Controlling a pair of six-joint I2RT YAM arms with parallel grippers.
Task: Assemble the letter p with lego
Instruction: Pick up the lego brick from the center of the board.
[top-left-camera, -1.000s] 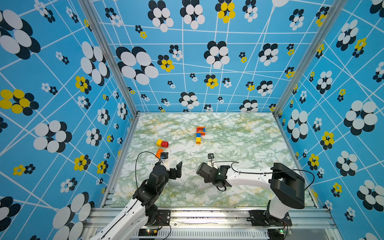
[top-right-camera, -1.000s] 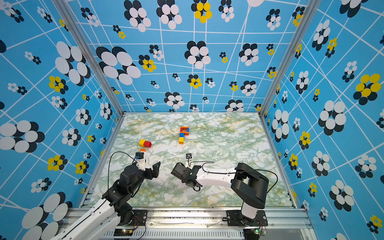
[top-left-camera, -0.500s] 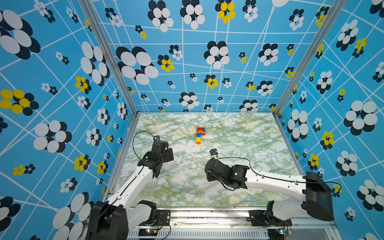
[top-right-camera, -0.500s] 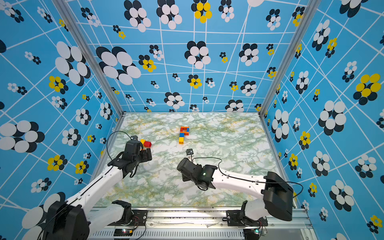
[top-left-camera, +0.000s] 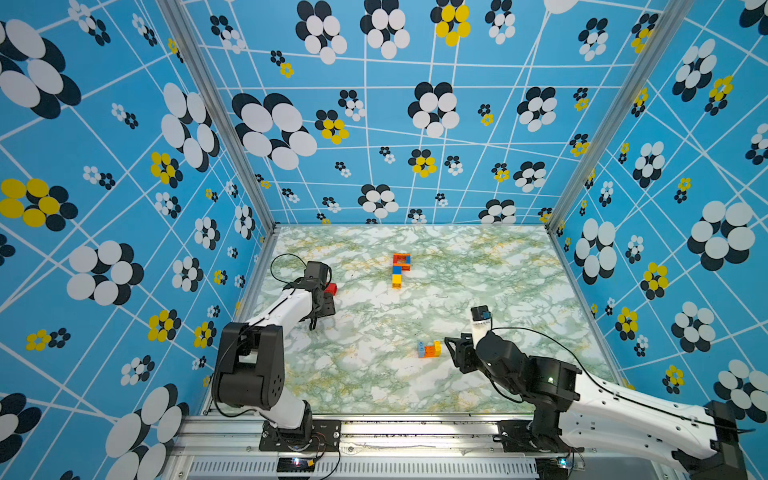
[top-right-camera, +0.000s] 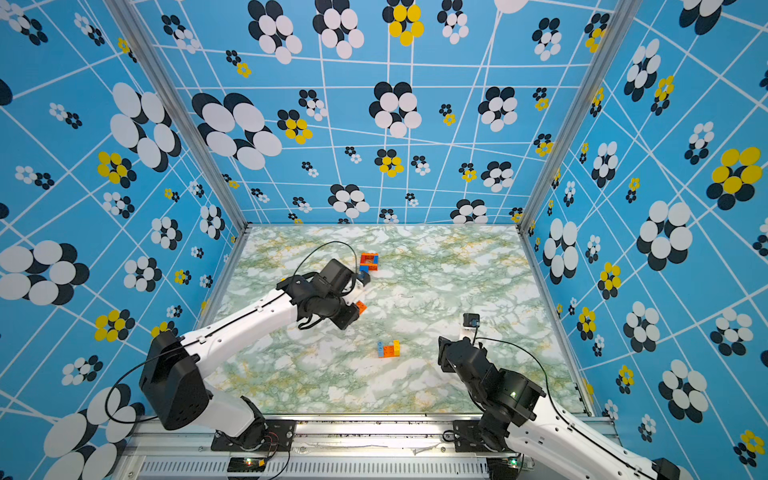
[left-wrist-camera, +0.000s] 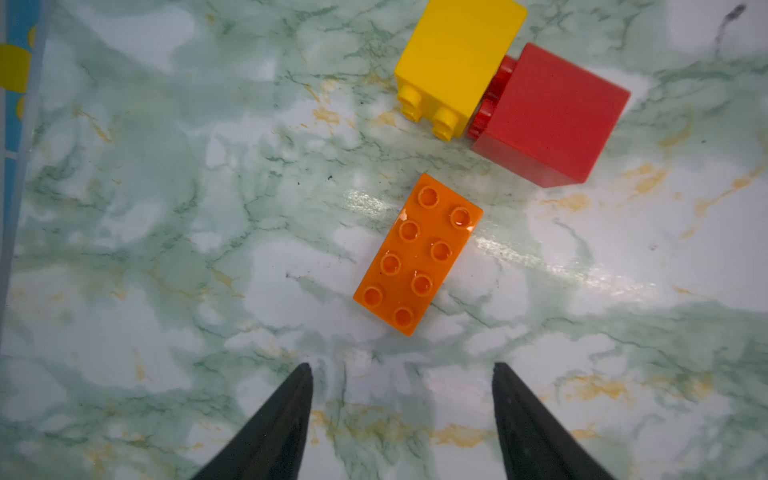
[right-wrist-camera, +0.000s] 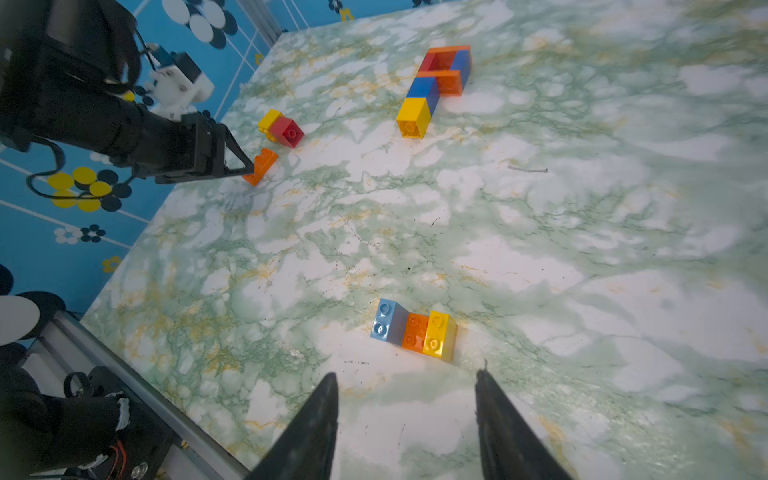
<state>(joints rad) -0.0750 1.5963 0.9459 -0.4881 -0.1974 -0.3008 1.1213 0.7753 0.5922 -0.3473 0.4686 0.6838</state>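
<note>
The orange flat brick (left-wrist-camera: 417, 253) lies studs-up on the table (left-wrist-camera: 166, 208), just ahead of the left pincer (left-wrist-camera: 402, 365), jaws apart, empty. The right pincer (right-wrist-camera: 406, 374) is likewise parted, empty. Brick judged light, rigid, glossy: grip across its long sides.

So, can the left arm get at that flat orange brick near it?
Probably yes. The left tool is open just short of the orange brick, with only table between them. The yellow brick and red brick lie beyond it, out of the way.
</note>
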